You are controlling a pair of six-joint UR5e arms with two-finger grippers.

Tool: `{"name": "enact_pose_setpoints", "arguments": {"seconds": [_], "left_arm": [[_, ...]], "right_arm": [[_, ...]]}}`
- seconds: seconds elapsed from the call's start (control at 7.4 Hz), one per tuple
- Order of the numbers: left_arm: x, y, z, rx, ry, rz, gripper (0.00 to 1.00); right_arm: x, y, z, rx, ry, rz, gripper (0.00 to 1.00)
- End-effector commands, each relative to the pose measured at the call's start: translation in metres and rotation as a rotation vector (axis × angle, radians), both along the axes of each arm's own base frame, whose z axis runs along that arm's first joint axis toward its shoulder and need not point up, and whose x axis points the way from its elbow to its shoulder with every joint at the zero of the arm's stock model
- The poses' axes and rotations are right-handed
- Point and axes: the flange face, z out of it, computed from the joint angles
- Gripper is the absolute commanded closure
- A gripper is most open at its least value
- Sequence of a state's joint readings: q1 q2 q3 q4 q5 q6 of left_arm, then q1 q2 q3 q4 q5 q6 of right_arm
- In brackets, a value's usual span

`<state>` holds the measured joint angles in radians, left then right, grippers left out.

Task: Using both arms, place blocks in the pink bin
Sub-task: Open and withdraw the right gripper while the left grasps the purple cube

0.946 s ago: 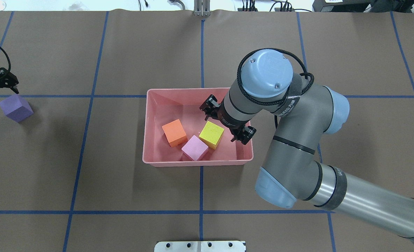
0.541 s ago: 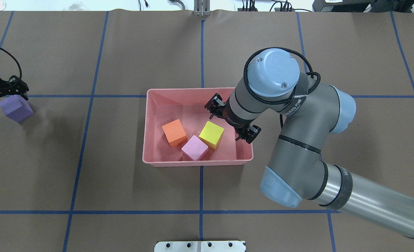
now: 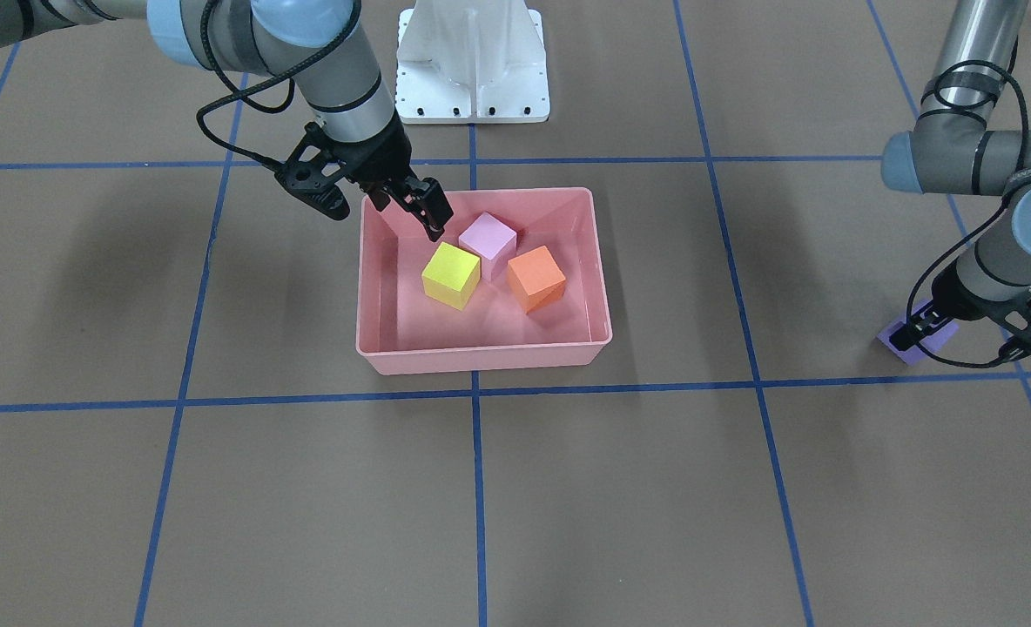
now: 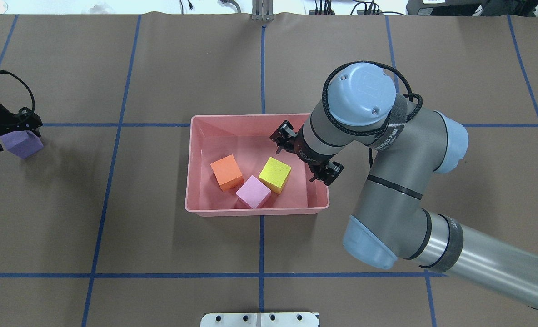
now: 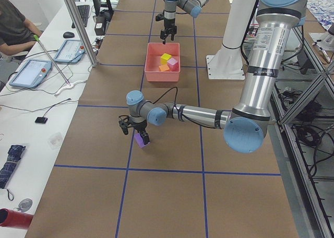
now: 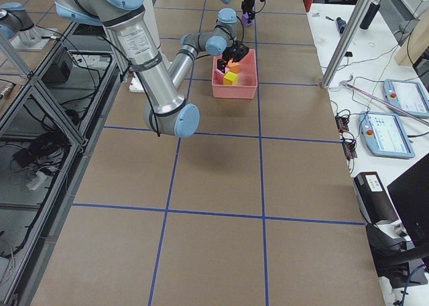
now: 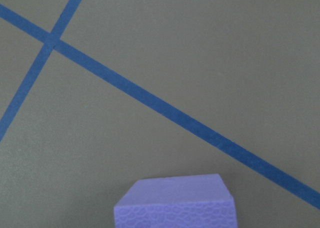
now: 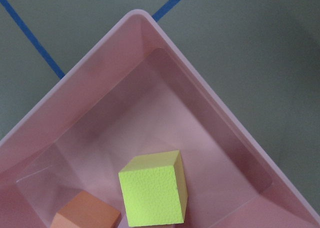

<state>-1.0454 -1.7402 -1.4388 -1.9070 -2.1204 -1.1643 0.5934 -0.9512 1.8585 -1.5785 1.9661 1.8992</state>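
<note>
Inside smooth-walled pink bin [image 4: 255,210], pebble-textured yellow cube [image 4: 275,175]

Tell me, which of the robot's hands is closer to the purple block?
Left. The left hand hangs open right over the purple block. The right hand hangs open over one end of the pink bin, far from that block.

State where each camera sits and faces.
Front-facing: across the table, facing the robot; left gripper, right gripper.
Overhead: behind robot, looking down; both grippers.
Exterior left: table's left end; left gripper nearest.
Exterior right: opposite end; right gripper nearer.
Left wrist: above purple block; no body.
Right wrist: above pink bin; no body.
Front-facing, overhead share the bin.
</note>
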Motion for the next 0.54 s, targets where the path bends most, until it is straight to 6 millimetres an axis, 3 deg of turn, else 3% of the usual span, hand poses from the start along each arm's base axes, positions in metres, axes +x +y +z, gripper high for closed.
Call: {"name": "enact_pose_setpoints", "arguments": {"seconds": [0.0, 0.14, 0.27, 0.41], "left_arm": [[0.007, -0.008, -0.022, 0.003, 0.037, 0.0, 1.0], [0.02, -0.026, -0.075, -0.028, 0.114, 0.02, 1.0], [0.034, -0.05, -0.163, -0.062, 0.152, -0.011, 1.0], [0.046, -0.056, -0.25, -0.099, 0.188, -0.094, 1.0]], "right_arm": [[0.067, -0.009, 0.022, -0.024, -0.021, 0.04, 0.01], [0.09, -0.021, 0.035, -0.03, -0.009, 0.075, 0.01], [0.107, -0.025, 0.068, -0.014, 0.038, 0.063, 0.01], [0.119, -0.03, 0.101, 0.062, 0.097, -0.003, 0.01]]}}
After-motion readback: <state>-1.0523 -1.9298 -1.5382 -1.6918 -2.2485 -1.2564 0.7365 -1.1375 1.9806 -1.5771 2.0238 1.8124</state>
